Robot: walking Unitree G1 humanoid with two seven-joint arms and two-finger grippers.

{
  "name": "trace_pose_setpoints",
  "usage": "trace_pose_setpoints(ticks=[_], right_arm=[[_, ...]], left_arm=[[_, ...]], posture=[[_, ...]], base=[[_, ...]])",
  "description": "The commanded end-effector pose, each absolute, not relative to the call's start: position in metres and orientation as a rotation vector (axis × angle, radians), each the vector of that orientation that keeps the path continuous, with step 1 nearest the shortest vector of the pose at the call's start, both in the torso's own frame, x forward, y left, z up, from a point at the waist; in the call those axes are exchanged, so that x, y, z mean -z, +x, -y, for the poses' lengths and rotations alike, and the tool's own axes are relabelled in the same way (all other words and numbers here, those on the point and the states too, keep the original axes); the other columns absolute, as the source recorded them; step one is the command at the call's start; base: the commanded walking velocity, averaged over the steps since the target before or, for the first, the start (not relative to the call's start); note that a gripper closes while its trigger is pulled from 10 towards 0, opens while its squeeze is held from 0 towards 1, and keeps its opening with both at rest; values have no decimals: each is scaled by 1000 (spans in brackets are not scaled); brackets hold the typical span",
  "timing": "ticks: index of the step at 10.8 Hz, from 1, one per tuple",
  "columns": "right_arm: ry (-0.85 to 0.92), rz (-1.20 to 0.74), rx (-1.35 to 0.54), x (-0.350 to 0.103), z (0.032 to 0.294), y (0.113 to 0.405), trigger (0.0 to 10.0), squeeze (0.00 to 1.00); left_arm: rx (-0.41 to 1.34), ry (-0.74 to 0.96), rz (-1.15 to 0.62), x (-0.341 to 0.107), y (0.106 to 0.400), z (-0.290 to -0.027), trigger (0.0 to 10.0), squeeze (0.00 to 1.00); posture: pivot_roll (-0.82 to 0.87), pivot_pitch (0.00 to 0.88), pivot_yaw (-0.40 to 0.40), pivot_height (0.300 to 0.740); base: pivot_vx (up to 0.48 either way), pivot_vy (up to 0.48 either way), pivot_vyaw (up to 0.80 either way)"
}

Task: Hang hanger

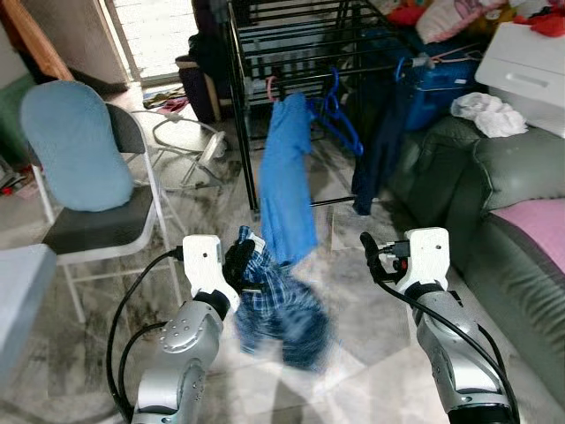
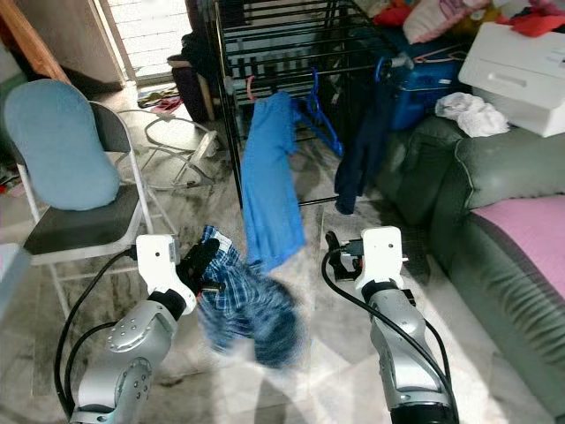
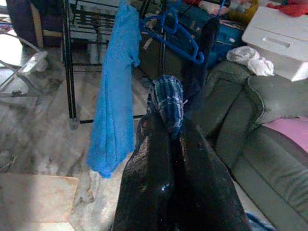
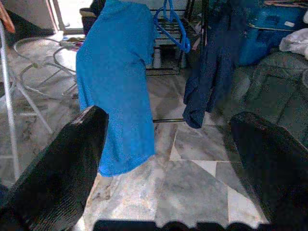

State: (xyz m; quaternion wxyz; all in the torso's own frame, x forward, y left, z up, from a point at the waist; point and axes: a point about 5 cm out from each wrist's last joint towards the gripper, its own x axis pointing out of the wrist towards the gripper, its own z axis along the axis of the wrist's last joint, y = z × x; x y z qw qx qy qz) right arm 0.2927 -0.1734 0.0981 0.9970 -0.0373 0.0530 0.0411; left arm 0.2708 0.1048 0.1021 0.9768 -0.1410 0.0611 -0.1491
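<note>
My left gripper (image 1: pixel 240 265) is shut on a blue plaid garment (image 1: pixel 284 311), which hangs blurred below it over the floor; the cloth (image 3: pixel 167 100) bunches between the shut fingers (image 3: pixel 144 168). Whether a hanger is inside it cannot be told. My right gripper (image 1: pixel 371 252) is open and holds nothing, its fingers (image 4: pixel 57 168) spread wide. Ahead stands a black drying rack (image 1: pixel 265 53). On it hang a bright blue shirt (image 1: pixel 287 185) on a pink hanger, bare blue hangers (image 1: pixel 340 119) and a navy garment (image 1: pixel 380 150).
A folding chair (image 1: pixel 88 177) with a blue cushion stands at the left. A grey-green sofa (image 1: pixel 494 203) lines the right side, with a white cloth and a white box (image 1: pixel 530 62) behind it. Marble floor lies between me and the rack.
</note>
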Motion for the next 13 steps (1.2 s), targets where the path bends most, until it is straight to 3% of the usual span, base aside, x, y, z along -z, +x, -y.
trace_pose_setpoints(ticks=[1, 4, 9, 11, 13], right_arm=[[-69, -91, -90, -101, 170, 296, 10000, 0], [-70, -87, -87, -102, 170, 297, 10000, 0], [-62, -80, -97, -101, 165, 299, 10000, 0], [-72, -69, -123, -102, 165, 300, 10000, 0], [-97, -62, -138, -109, 180, 310, 10000, 0]], left_arm=[[291, -277, -124, -102, 273, -107, 10000, 0], [300, -271, -123, -103, 274, -106, 10000, 0], [428, -264, -54, -115, 273, -101, 10000, 0], [540, -180, -1, -126, 277, -110, 10000, 0], [711, 5, 112, -148, 283, -120, 10000, 0]], posture=[[-136, 0, 95, 740], [-140, 0, 99, 740], [-129, 0, 106, 740], [-126, 0, 108, 740], [-118, 0, 111, 740]], base=[[0, 326, 0], [0, 314, 0], [0, 0, 0], [0, 0, 0], [0, 0, 0]])
